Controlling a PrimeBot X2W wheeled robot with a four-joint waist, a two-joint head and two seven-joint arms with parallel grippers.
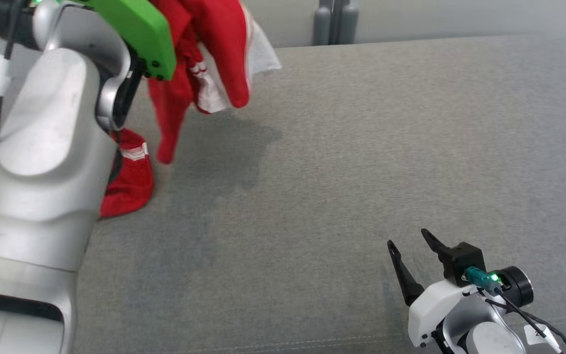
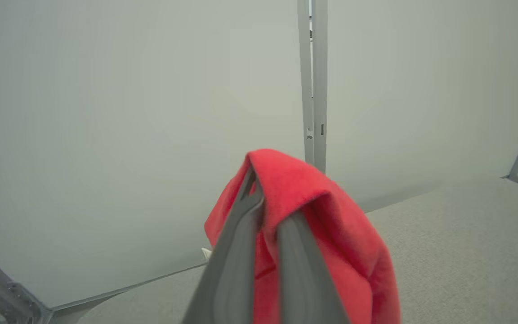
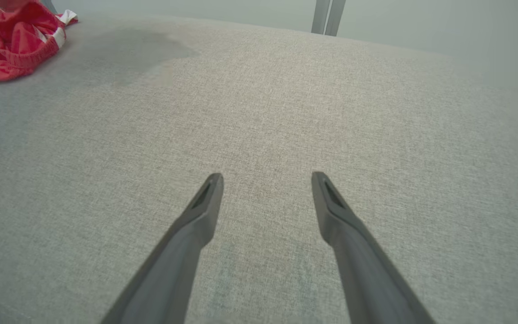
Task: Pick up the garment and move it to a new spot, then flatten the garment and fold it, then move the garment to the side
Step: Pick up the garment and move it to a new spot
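1. A grey fabric-covered bench (image 1: 361,147) stretches across the head view. A pale wall and a grey upright post (image 1: 334,22) stand behind the bench's far edge.
2. The left arm (image 1: 52,147), silver with a bright green casing (image 1: 135,29), reaches up over the bench's far left corner.
3. In the left wrist view, the left tool (image 2: 268,202) is closed tight. Its two dark fingers pinch a fold of a red garment (image 2: 331,216), which drapes over the fingertips.
4. The garment is red with white trim. It hangs in the air over the bench's far left corner. Another red garment lies bunched on the bench's left side, partly hidden behind the arm.
5. A soft shadow falls on the bench beneath the hanging cloth.
6. The right tool (image 1: 408,238) sits low over the bench's near right part, fingers pointing toward the far edge.
7. Its two fingers are spread wide with nothing between them but bare bench fabric.
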